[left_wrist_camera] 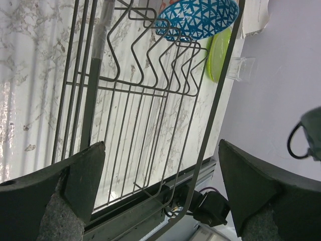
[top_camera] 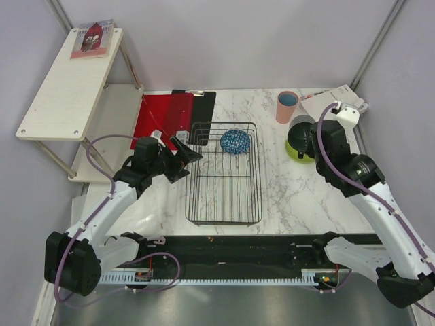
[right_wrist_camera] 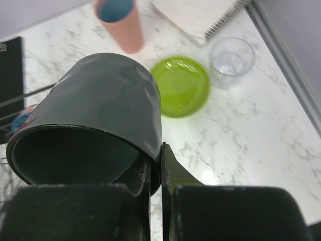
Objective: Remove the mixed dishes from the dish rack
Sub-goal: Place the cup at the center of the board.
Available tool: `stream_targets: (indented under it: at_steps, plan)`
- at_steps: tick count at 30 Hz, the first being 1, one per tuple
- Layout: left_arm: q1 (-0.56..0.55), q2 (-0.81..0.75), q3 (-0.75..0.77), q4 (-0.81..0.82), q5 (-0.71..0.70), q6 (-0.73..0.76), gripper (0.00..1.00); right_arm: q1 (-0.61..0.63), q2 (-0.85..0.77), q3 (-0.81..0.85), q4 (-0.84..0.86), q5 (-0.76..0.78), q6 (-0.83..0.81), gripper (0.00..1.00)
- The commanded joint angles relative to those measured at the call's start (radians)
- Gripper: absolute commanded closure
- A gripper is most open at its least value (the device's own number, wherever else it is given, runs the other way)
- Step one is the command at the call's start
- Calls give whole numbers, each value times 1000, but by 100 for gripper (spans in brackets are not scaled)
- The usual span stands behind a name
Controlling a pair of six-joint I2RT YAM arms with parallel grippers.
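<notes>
1. On the right side of the desk (top_camera: pixel 292 197), the right arm reaches forward from its base with the elbow bent. Its wrist hangs over the far right area, beside the dish rack (top_camera: pixel 224 173).
2. Its right fingers (right_wrist_camera: pixel 155 168) are closed on the wall of the dark grey mug (right_wrist_camera: pixel 110 115) at the rim, one finger inside and one outside.
3. That mug is tipped on its side above the desk. Its long axis runs from the open mouth, which faces back toward the wrist, to the base, which points toward the far edge.
4. Just beyond the mug lies the lime-green plate (right_wrist_camera: pixel 183 85), flat on the desk. The clear glass (right_wrist_camera: pixel 230 55) stands to the plate's right, and the salmon-pink cup (right_wrist_camera: pixel 120 22) stands upright farther back.
5. The left arm stretches forward and inward, over the near edge of the red clipboard (top_camera: pixel 163 119). Its left fingers (top_camera: pixel 188 152) are at the rack's left rail, spread wide and holding nothing.
6. The blue patterned bowl (top_camera: pixel 235 141) sits on edge in the rack's far end.
</notes>
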Motion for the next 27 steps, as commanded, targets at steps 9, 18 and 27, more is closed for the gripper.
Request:
stream_targets:
  at_steps: [9, 18, 27]
  plan:
    - [5, -153, -49, -65, 53, 30, 1, -381, 23, -25, -137, -228, 107, 100]
    - [5, -127, -74, -56, 138, 20, 1, -628, 98, -73, -162, -433, 185, 100]
    - [4, -95, -91, -56, 170, 40, 1, -780, 159, -317, 8, -548, 220, 100]
